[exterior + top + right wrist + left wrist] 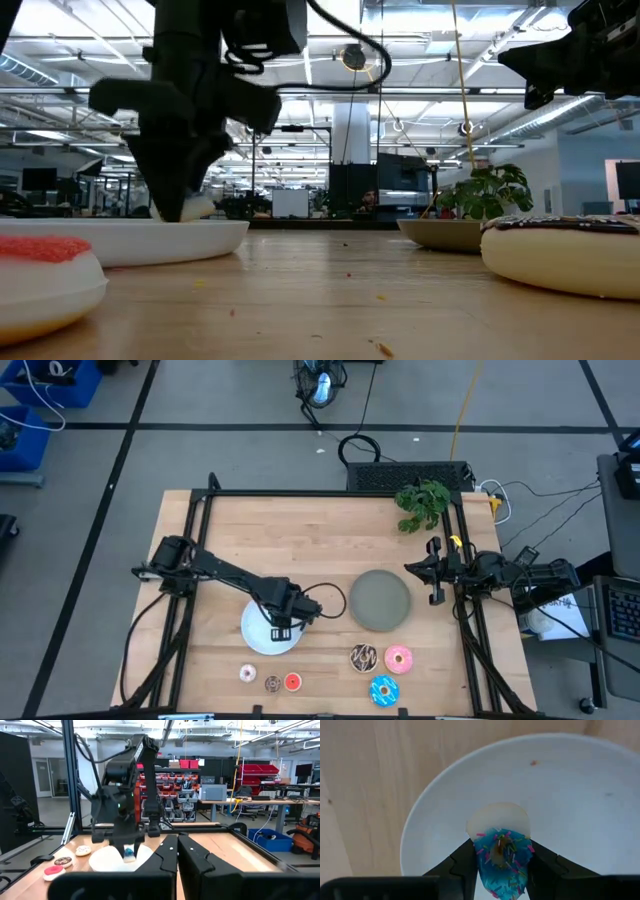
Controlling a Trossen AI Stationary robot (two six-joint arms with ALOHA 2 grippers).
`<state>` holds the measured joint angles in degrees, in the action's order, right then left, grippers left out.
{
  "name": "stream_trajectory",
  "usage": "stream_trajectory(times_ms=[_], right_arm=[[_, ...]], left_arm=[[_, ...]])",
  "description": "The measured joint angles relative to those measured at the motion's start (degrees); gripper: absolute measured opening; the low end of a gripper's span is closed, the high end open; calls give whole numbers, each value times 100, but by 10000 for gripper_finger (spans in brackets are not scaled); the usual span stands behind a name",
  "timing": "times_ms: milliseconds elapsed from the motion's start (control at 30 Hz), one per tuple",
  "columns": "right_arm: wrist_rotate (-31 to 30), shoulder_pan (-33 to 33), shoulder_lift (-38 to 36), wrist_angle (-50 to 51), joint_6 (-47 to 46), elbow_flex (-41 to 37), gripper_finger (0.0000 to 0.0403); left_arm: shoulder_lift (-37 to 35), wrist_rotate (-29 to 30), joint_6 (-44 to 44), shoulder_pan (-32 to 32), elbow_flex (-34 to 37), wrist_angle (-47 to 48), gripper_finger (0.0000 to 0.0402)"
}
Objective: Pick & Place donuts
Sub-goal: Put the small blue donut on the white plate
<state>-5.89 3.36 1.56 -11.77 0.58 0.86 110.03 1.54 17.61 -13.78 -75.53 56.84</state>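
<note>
Blue-frosted and flecked with coloured sprinkles, a tiny toy ring donut [502,862] sits pinched between the two dark fingers [465,865] of my left claw [283,628]. They clamp its opposite edges. It stands on its rim, with the frosted face and the small hole turned up toward my wrist. A pale dough edge shows just past the frosting. Being a ring, it has no real long axis.

My claw and this donut hang low over the round white plate [250,632], inside its rim. I cannot tell whether the donut touches the plate.

Counting from above, six more donuts lie flat on the wooden table [300,530], all nearer the front edge than my claw. Three tiny ones sit in a short row just past the white plate: a pale pinkish one [247,674], a brown one [272,683] and a red one [292,681]. The brown and red ones nearly touch. Three larger ones cluster farther off toward my right arm's side: a chocolate one with white drizzle [363,657], a pink one [398,658] and a blue-sprinkled one [384,690].

One round grey plate [380,600] lies just beside the white one, between my two arms.

My right claw [435,572] waits at the table's right edge, its fingers pressed together on nothing.
</note>
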Motion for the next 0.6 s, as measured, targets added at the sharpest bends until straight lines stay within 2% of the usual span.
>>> stream_trajectory(times_ms=[367, 467, 600], right_arm=[[4, 0, 2, 2, -29, 0, 0], [9, 1, 2, 2, -31, -2, 0], [15, 0, 2, 2, -31, 0, 0]], left_arm=[[311, -70, 77, 0, 2, 15, 143], [311, -120, 90, 2, 2, 18, 175], [287, -104, 72, -2, 2, 29, 236]])
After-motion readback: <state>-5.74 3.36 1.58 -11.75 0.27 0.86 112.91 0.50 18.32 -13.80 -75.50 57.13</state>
